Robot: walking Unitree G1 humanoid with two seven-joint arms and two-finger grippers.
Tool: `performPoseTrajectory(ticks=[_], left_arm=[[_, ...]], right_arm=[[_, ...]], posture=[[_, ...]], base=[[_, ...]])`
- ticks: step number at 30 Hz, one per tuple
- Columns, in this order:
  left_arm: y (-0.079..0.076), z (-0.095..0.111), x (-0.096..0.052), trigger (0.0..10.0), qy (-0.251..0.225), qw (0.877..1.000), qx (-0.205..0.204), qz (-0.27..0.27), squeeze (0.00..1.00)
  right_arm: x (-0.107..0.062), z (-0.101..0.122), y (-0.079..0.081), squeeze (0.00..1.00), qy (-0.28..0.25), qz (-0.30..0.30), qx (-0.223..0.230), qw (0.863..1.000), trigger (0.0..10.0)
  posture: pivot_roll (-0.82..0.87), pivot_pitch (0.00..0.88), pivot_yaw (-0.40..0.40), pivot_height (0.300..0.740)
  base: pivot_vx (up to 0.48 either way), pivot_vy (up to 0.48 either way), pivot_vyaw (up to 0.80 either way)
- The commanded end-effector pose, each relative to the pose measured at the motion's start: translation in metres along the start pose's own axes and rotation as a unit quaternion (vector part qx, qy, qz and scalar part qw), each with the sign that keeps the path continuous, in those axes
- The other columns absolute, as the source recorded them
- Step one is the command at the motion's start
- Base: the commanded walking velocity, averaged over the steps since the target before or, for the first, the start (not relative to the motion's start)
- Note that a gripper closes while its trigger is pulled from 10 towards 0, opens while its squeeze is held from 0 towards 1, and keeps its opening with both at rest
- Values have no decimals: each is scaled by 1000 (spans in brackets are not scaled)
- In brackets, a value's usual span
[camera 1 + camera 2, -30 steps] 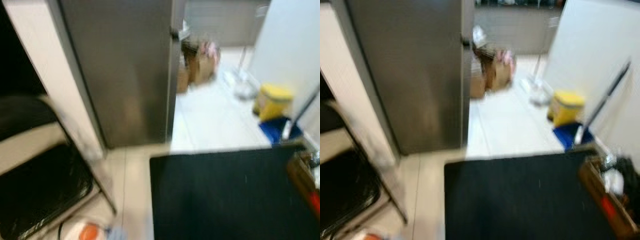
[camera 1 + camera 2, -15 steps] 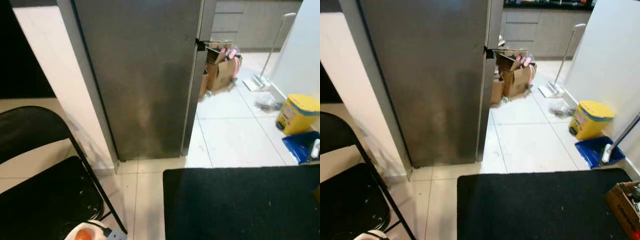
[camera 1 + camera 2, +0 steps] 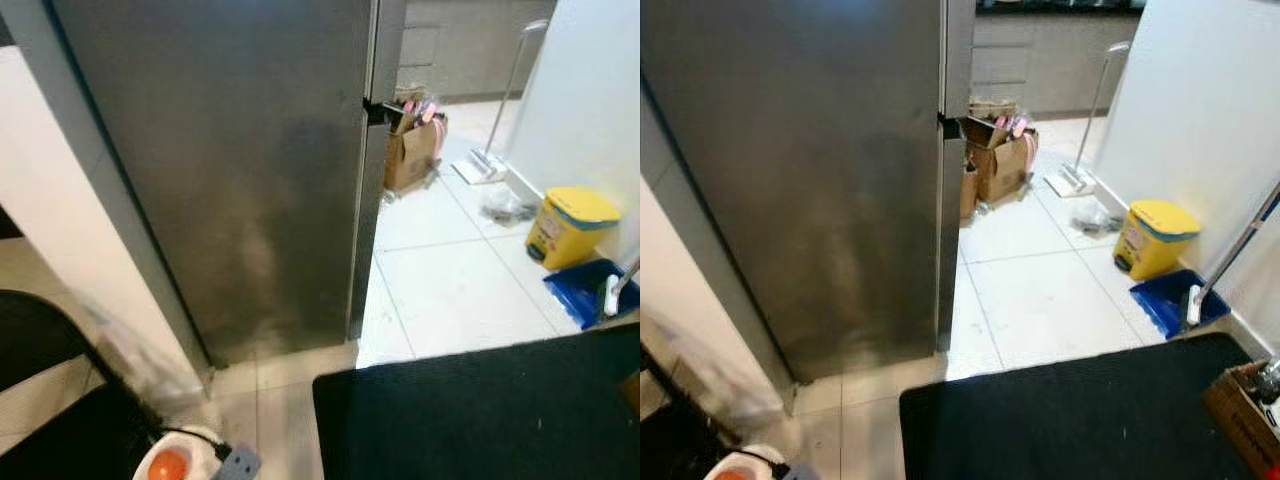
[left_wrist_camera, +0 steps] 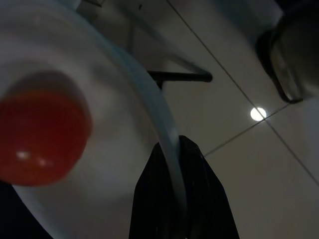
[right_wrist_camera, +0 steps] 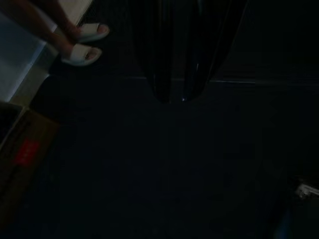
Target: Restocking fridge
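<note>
Low at 7 o'clock in your head view, your left gripper [image 4: 172, 199] is pinched tight on the rim of a white plate [image 4: 124, 104]. A round red tomato [image 4: 40, 137] sits on it, loose. The plate looks hard and smooth, so it may break if it drops. The tomato can probably roll, so keep the plate flat and hold it by the rim.

At 11 o'clock stands the grey fridge [image 3: 230, 170], with its door closed.

Your right gripper [image 5: 174, 74] hangs over the dark mat [image 3: 1070, 420], fingers close together, holding nothing.
</note>
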State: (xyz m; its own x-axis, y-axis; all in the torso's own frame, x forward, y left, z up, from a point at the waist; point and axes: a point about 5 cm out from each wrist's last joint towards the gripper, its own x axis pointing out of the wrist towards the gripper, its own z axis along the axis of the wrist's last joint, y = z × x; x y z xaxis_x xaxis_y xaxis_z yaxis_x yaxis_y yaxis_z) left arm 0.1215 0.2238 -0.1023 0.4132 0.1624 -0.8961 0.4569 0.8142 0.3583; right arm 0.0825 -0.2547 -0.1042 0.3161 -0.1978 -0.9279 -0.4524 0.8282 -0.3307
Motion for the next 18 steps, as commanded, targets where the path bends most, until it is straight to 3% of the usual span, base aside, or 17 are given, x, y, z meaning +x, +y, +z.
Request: performPoseTrajectory(ticks=[1, 18], left_arm=[[4, 6, 1, 10000, -10, 1000, 5, 8, 0], [7, 8, 1, 10000, -12, 1000, 14, 10, 0]], right_arm=[[0, -1, -4, 0, 0, -5, 4, 1000, 10000], [0, 3, -1, 0, -14, 12, 11, 1000, 10000]], posture=[[-28, 0, 10, 740], [-34, 0, 12, 740]], base=[[345, 0, 0], [346, 0, 0]])
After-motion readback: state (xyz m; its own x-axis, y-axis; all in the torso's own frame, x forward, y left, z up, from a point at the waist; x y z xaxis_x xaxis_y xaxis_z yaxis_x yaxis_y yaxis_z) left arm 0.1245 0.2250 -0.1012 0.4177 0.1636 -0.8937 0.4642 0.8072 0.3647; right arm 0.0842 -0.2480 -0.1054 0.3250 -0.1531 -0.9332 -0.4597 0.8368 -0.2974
